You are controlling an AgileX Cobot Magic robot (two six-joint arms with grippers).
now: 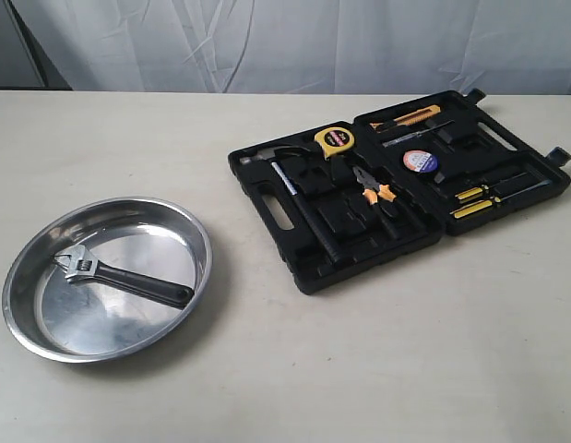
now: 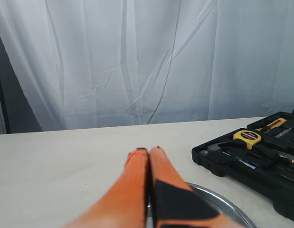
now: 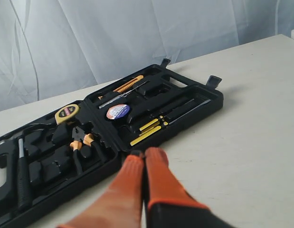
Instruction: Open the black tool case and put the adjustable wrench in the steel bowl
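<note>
The black tool case (image 1: 308,268) lies open and flat on the right of the table, its two halves holding several tools; it also shows as the case (image 3: 194,111) and the case (image 2: 241,173). The adjustable wrench (image 1: 124,275), silver head and black handle, lies inside the steel bowl (image 1: 197,231) on the left. Neither arm shows in the exterior view. My left gripper (image 2: 147,151) is shut on nothing, above the bowl's rim (image 2: 222,202). My right gripper (image 3: 146,154) is shut and empty, near the case's front edge.
In the case lie a yellow tape measure (image 1: 335,139), a hammer (image 1: 294,189), orange-handled pliers (image 1: 377,194), a utility knife (image 1: 410,116), a tape roll (image 1: 420,162) and screwdrivers (image 1: 483,198). A white curtain (image 1: 294,41) hangs behind the table.
</note>
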